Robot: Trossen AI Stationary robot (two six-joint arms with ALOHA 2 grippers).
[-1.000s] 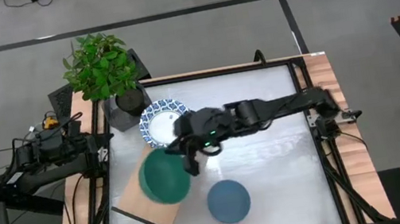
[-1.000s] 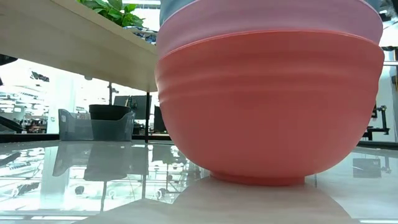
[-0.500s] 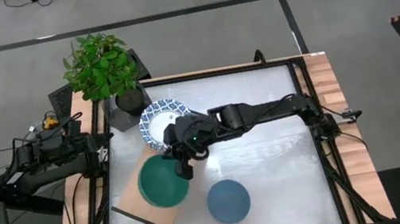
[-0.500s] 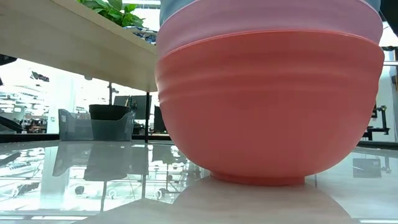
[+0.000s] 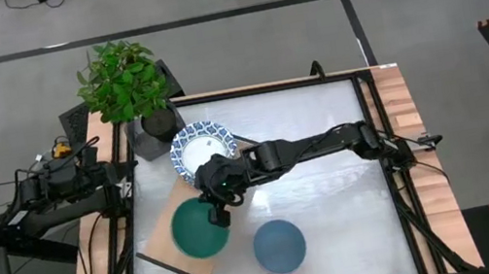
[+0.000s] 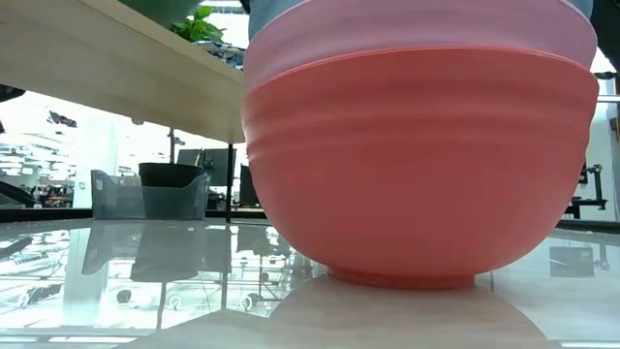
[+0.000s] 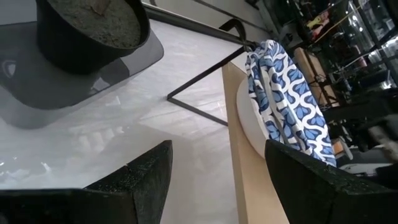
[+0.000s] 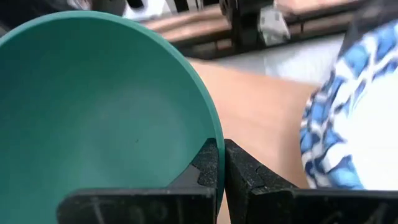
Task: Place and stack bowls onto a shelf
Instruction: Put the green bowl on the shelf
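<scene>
holding green bowl point(image 5: 199, 229) on shelf point(image 5: 164, 238) beside patterned bowl point(image 5: 200, 150), right gripper point(image 5: 216, 210) pinching its rim; blue stack point(image 5: 279, 247) waiting.

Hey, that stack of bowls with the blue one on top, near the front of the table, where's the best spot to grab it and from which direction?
Probably pinch the rim of the top blue bowl from straight above, one finger inside and one outside. It sits upright and open, and the walls are too wide and rounded to span. The right claw holds the green bowl that same way.
</scene>
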